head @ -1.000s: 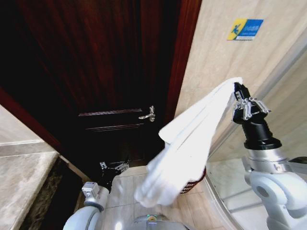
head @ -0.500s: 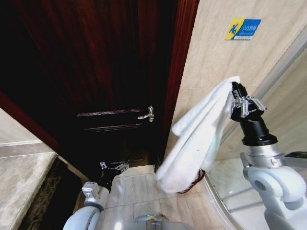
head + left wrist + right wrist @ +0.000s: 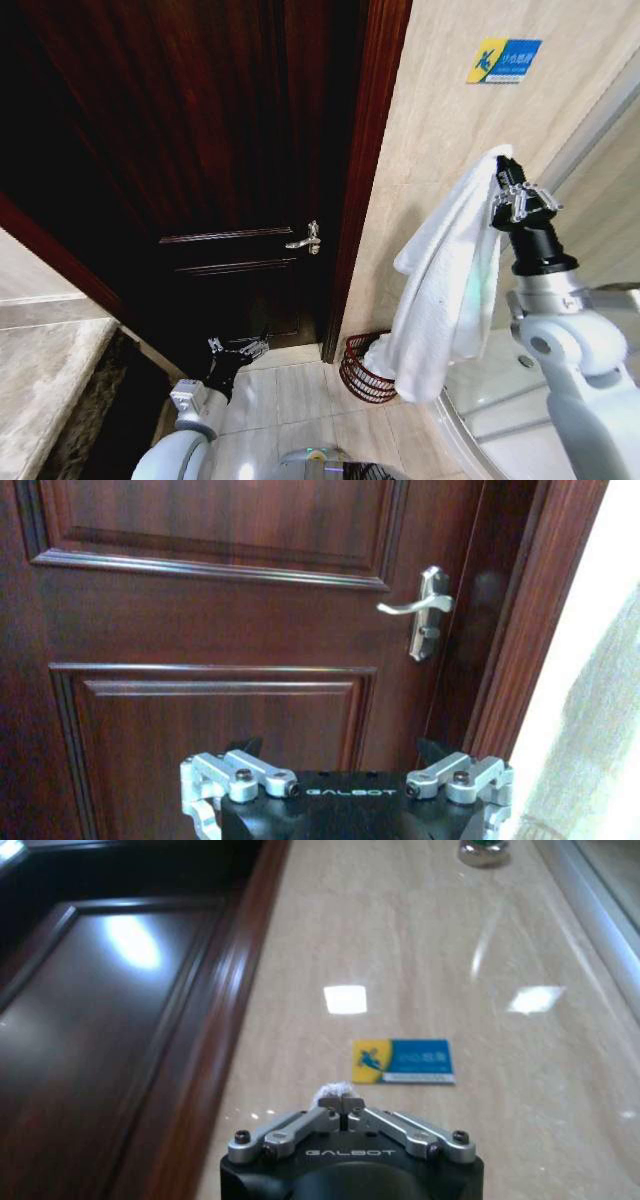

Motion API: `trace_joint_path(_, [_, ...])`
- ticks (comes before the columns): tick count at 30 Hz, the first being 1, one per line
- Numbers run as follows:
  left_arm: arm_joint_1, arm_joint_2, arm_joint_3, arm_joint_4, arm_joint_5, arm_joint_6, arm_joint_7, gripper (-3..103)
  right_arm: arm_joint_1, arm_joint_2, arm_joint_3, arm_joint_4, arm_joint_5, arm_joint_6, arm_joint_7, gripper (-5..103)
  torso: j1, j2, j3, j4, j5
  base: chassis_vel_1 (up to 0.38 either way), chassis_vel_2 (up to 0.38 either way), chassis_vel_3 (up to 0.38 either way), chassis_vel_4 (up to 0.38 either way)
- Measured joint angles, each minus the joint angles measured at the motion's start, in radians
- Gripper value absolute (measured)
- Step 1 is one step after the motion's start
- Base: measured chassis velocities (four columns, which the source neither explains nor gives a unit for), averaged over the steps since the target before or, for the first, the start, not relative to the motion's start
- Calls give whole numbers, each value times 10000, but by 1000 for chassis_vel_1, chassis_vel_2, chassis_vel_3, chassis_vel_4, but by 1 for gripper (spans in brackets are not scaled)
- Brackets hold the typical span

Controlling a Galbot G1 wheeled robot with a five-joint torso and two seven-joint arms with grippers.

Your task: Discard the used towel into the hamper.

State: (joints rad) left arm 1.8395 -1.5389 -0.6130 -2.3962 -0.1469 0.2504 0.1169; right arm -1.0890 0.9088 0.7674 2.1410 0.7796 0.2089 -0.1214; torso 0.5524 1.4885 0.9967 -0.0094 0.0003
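The used towel is white and hangs in a long fold from my right gripper, which is shut on its top end, raised in front of the beige wall. The towel's lower end dangles just above and to the right of the hamper, a reddish-brown wire basket on the floor in the corner by the door frame. In the right wrist view the right gripper has its fingers pressed together, with a white tuft of towel showing past them. My left gripper is parked low near the floor, open, facing the door.
A dark wooden door with a metal lever handle stands left of the hamper. A blue sign is stuck on the tiled wall. A glass shower partition runs along the right. A marble counter is at the left.
The towel has swung right towards the wall and now hangs straighter, uncovering the hamper. My right gripper shifted slightly right and away from me. The left arm stayed put.
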Motion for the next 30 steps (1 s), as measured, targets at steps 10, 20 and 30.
trace_joint_path(10, [0,0,0,0,1,0,0,100,822,60,-571,-1270,23,195,-305,0,0,0,0,1,-3,0,0,0,0])
trace_joint_path(20, [0,0,0,0,0,0,0,100,1451,-64,-1022,-1674,207,232,-364,0,0,0,-1,1,-5,0,0,0,0])
trace_joint_path(30, [0,0,0,0,1,0,0,100,1929,-261,-1176,-1833,313,192,-346,0,0,0,-1,0,-3,0,0,0,0])
